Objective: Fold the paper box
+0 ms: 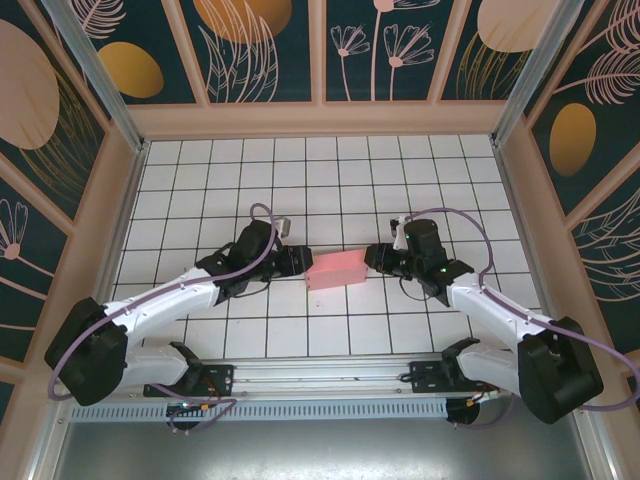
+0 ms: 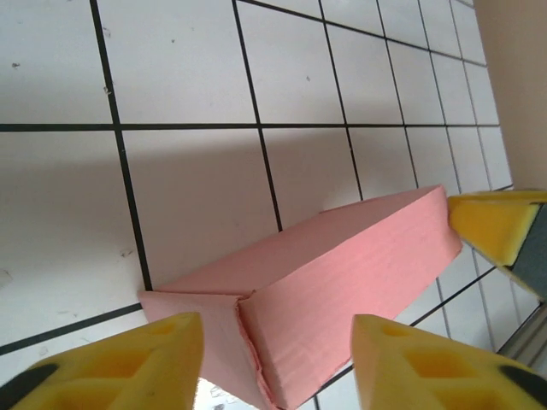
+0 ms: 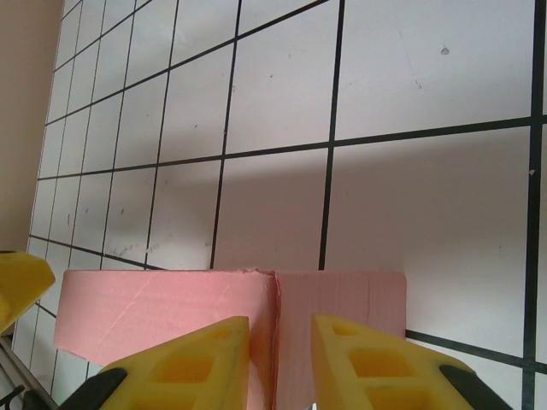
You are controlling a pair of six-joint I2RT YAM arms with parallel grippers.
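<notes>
On tiled table [image 1: 200,180], paper box [image 1: 338,270], seemingly closed

Both arms come in low from their bases, the left arm [image 1: 170,295] and the right arm [image 1: 490,305] angled toward each other so the tools face off nose to nose. The left tool [image 1: 297,262] has its jaws spread wide, yellow fingers [image 2: 162,359] well apart on its wrist cam. The right tool [image 1: 372,258] is way narrower, its fingers [image 3: 201,359] with just a slim gap between them, and I honestly can't tell if it's pinching anything. A purple cable [image 1: 262,215] loops off each wrist.
</notes>
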